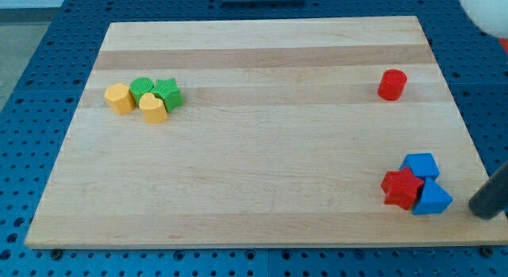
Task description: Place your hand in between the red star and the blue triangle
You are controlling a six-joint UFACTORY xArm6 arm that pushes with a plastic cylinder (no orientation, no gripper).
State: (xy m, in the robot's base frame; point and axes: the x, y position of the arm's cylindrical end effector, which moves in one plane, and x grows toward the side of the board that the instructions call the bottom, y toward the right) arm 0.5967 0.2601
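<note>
The red star (402, 188) lies near the view's bottom right corner of the wooden board (262, 190). The blue triangle (432, 200) touches it on its right and lower side. A second blue block (421, 165), cube-like, sits just above them and touches both. My tip (480, 210) is the lower end of the dark rod at the view's right edge. It stands just inside the board's right side, to the right of the blue triangle and apart from it.
A red cylinder (392, 84) stands at the upper right. At the upper left is a tight cluster: a yellow block (120, 98), a yellow heart-like block (153, 108), a green round block (143, 89) and a green star-like block (168, 94). Blue perforated table surrounds the board.
</note>
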